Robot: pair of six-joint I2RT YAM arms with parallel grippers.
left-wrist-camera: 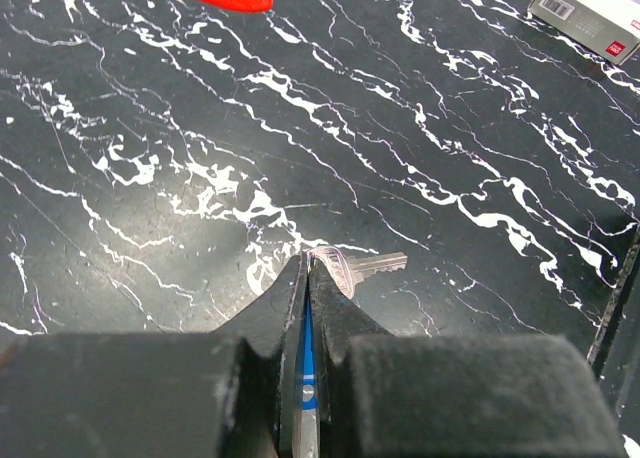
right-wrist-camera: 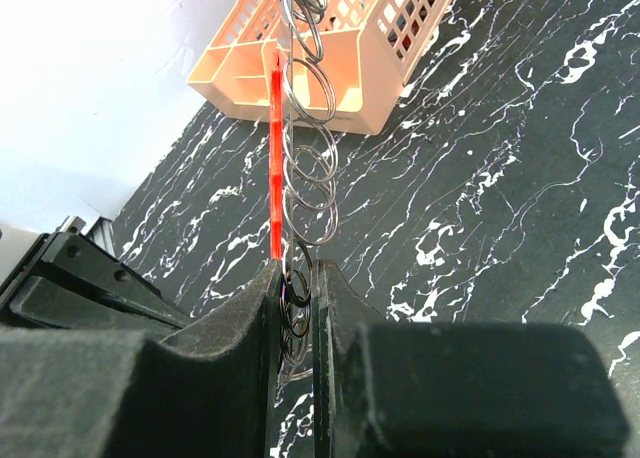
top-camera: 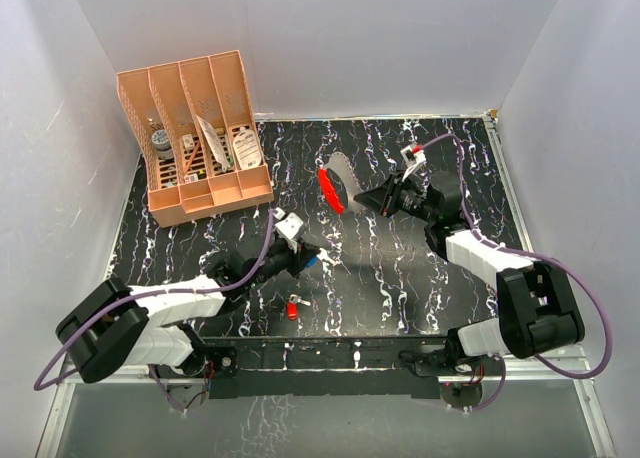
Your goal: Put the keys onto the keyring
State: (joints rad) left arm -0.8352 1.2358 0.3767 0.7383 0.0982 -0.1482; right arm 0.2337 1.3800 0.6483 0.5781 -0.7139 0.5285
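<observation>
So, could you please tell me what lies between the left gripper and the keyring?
Nothing: the top view shows only bare marbled table between the left gripper and the keyring.

Top camera: high behind left claw (top-camera: 302,255) and right claw (top-camera: 368,200), looking down on the surface (top-camera: 400,278). Wrist cameras: tight behind each claw, facing forward. Rack (right-wrist-camera: 370,88) ahead of right claw also shows overhead.

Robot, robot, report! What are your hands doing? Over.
Left gripper shut on blue key. Right gripper shut on keyring. Red key loose on table, none threaded yet.
</observation>
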